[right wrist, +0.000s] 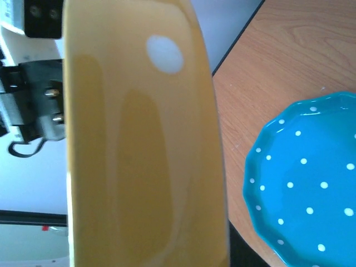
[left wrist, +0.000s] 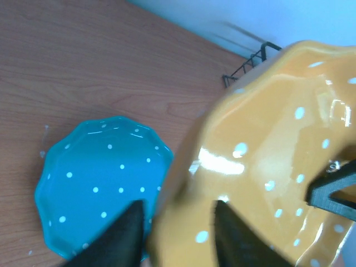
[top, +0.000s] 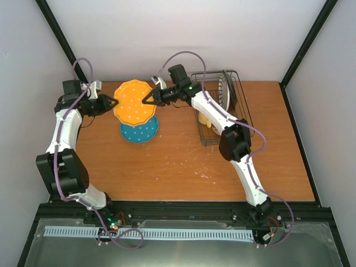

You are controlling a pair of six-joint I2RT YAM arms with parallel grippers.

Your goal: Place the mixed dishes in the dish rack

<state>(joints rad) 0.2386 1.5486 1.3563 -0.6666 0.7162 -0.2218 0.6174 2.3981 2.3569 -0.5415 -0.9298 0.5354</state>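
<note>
The dotted orange-yellow plate [top: 133, 103] hangs above the table between both grippers, overlapping the blue plate [top: 139, 131], which lies flat on the wood. My left gripper [top: 114, 103] is opening at the orange plate's left rim; its fingertips [left wrist: 129, 228] straddle the rim [left wrist: 261, 161]. My right gripper [top: 146, 100] is at the plate's right rim. In the right wrist view the orange plate [right wrist: 139, 156] sits between the jaws and hides them. The blue plate also shows in the left wrist view [left wrist: 100, 183] and the right wrist view [right wrist: 306, 178]. The dish rack [top: 240, 108] holds an upright striped plate [top: 224, 89] and the yellow mug [top: 204, 118].
The rack stands at the back right of the wooden table [top: 183, 167], beneath the right arm's forearm. A black frame post [top: 58, 33] and the white walls close in the back and sides.
</note>
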